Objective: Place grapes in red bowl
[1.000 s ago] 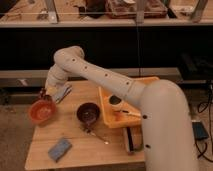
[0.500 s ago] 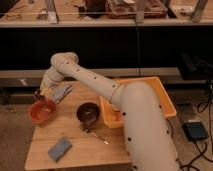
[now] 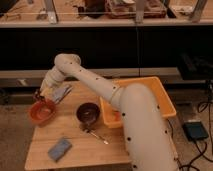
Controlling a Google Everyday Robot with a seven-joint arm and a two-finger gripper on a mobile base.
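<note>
The red bowl (image 3: 42, 112) sits at the left edge of the wooden table (image 3: 75, 137); its orange inside looks empty. My gripper (image 3: 39, 95) is at the end of the white arm, just above the bowl's far rim. A small dark reddish cluster, the grapes (image 3: 36, 93), shows at its tip and is being let go, partly hidden by the gripper.
A dark brown bowl (image 3: 88, 112) stands mid-table, with a thin utensil (image 3: 96, 135) in front of it. A blue-grey sponge (image 3: 59, 148) lies front left. A silvery packet (image 3: 60, 93) lies behind the red bowl. A yellow-orange tray (image 3: 161, 95) is on the right.
The gripper has edged slightly left over the red bowl's far rim. The near part of the arm has swung and now covers less of the tray side.
</note>
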